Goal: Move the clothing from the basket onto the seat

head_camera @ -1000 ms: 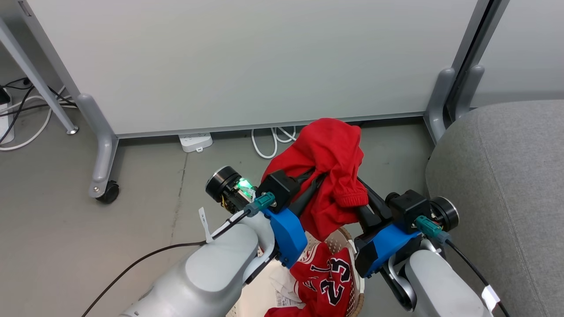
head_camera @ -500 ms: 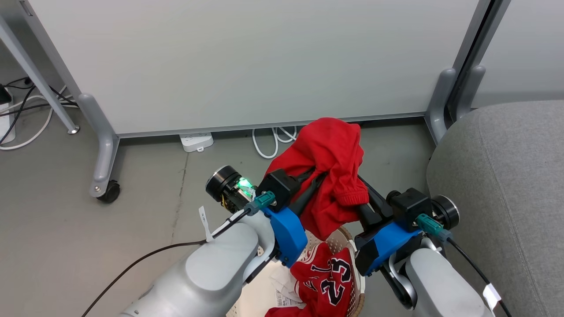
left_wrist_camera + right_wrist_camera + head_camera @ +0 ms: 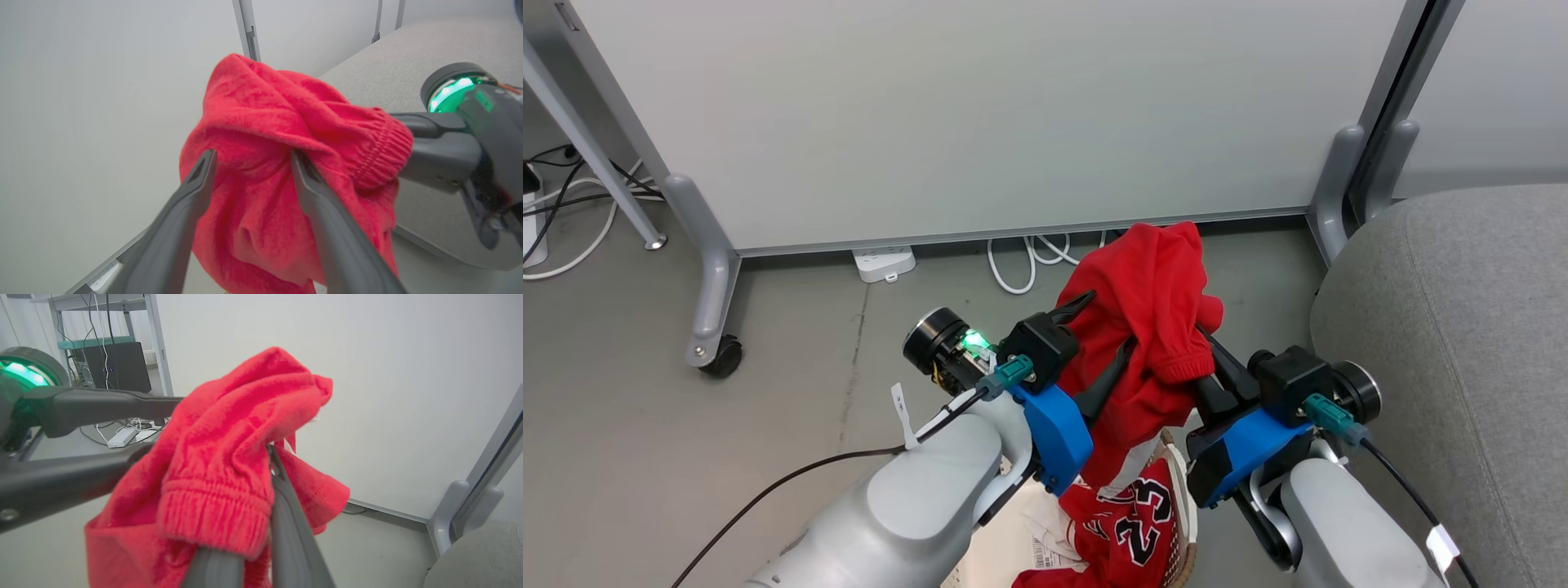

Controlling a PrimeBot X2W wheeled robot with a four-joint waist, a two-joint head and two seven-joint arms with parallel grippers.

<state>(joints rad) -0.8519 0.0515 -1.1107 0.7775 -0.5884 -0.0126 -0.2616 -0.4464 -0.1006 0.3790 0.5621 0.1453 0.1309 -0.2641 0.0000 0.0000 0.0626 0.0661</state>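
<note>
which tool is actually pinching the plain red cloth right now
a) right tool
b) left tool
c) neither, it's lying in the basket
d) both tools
a: the right tool has its fingers closed together on the plain red cloth, held up in the air, while the left tool has its fingers spread wide apart.

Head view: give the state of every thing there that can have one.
plain red garment, lifted above the laundry basket
left gripper, open
right gripper, shut on the plain red garment
red 23 jersey, lying in the laundry basket
laundry basket, holds the jersey
grey seat, no clothing on the visible part
</note>
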